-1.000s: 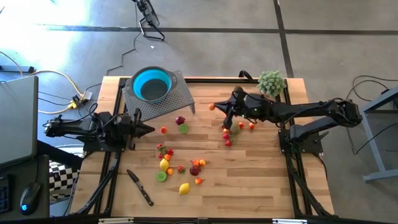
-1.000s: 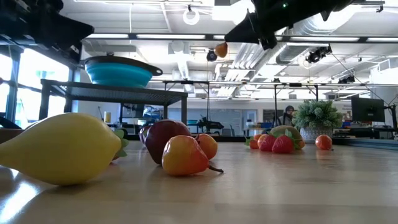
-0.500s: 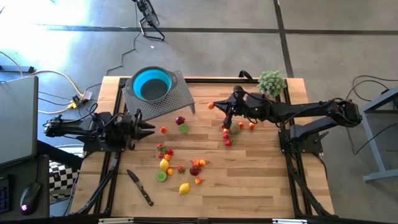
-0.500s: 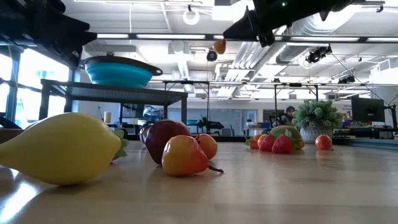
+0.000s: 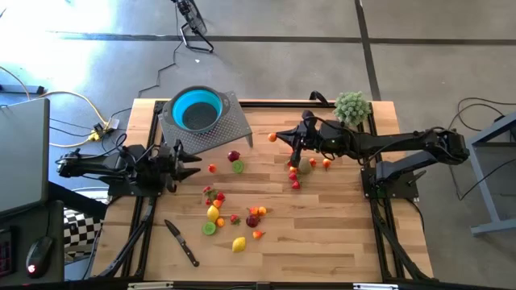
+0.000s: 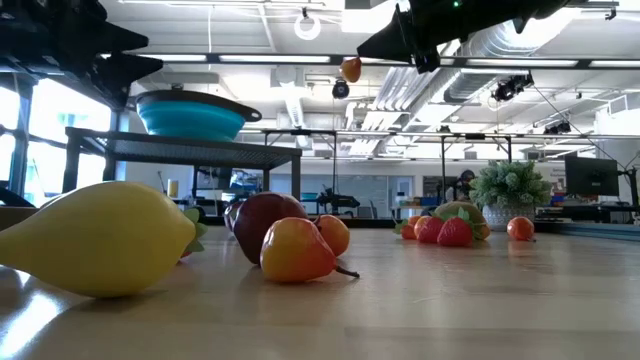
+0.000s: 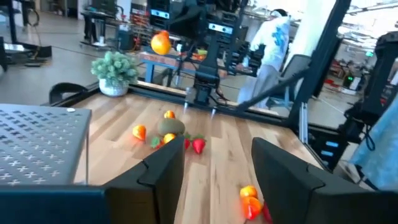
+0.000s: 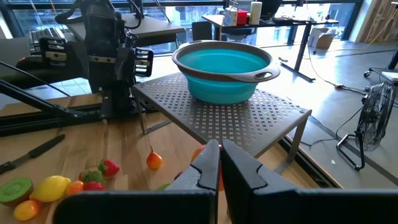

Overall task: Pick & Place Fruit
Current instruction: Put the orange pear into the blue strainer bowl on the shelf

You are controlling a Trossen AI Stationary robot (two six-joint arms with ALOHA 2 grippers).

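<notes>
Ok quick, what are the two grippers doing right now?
Left gripper: open, holding nothing, raised at the table's left side.
Right gripper: closed on a small orange fruit, held up in the air over the table.

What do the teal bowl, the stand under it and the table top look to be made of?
Teal bowl: probably moulded silicone or plastic, matte, with a grey rim. Stand: grey perforated sheet metal on thin legs. Table top: light wooden planks, visible grain and seams, slight sheen.

held fruit (image 5: 273, 137): small orange, aloft above the table, far-centre
loose fruit (image 5: 234, 217): red, orange, yellow, lime, maroon; scattered mid-table toward near edge
</notes>
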